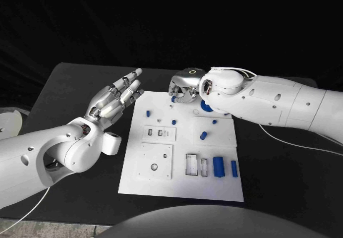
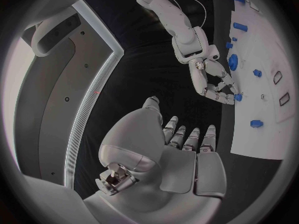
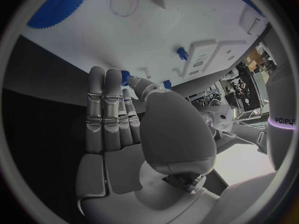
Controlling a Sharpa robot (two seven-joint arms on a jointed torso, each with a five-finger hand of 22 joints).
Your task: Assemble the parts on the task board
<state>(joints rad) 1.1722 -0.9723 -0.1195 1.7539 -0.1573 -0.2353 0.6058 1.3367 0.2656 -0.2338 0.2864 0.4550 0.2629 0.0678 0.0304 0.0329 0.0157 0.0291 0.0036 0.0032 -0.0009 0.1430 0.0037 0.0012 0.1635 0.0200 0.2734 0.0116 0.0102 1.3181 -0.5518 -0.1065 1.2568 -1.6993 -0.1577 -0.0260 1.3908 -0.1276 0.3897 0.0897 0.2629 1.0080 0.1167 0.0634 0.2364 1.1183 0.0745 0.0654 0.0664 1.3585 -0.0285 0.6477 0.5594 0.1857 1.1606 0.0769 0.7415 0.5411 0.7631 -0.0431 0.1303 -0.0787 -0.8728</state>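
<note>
Clearly the right hand is nearer — its fingers curl down onto a small blue peg at the white board's far edge; left hand hovers beside, fingers spread, holding nothing.

The task board is white on a black table. The small parts on it are blue, and so is the toothed gear near its far end. Both arms are white; the left hand and right hand are silver.
</note>
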